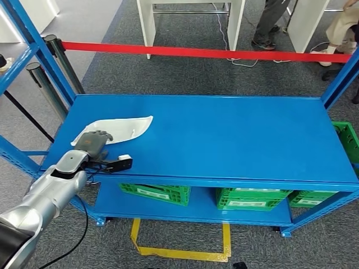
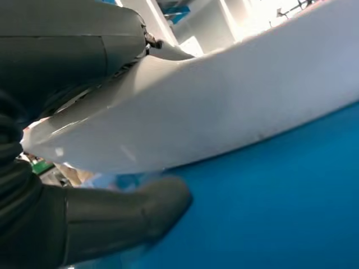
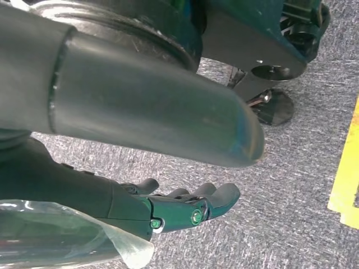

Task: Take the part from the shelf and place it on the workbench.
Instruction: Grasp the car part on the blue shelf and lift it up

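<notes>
The part (image 1: 118, 128) is a long, white, curved piece lying on the blue shelf (image 1: 220, 140) near its left end. My left hand (image 1: 93, 143) reaches over the shelf's front edge and covers the part's near-left end, with its fingers on top. In the left wrist view the part (image 2: 237, 106) runs between the dark fingers (image 2: 76, 45) above and the thumb (image 2: 127, 218) below. A narrow gap shows between the thumb and the part's underside. My right hand (image 3: 190, 204) hangs over the grey carpet with its fingers stretched out and nothing in it.
Green crates (image 1: 156, 193) (image 1: 252, 197) stand on the lower shelf. Blue uprights (image 1: 38, 45) frame the rack at the left and right. Behind it run a red barrier tape (image 1: 203, 52) and white table legs, and a person's legs (image 1: 266, 22) stand there. Yellow floor tape (image 1: 182, 252) lies below.
</notes>
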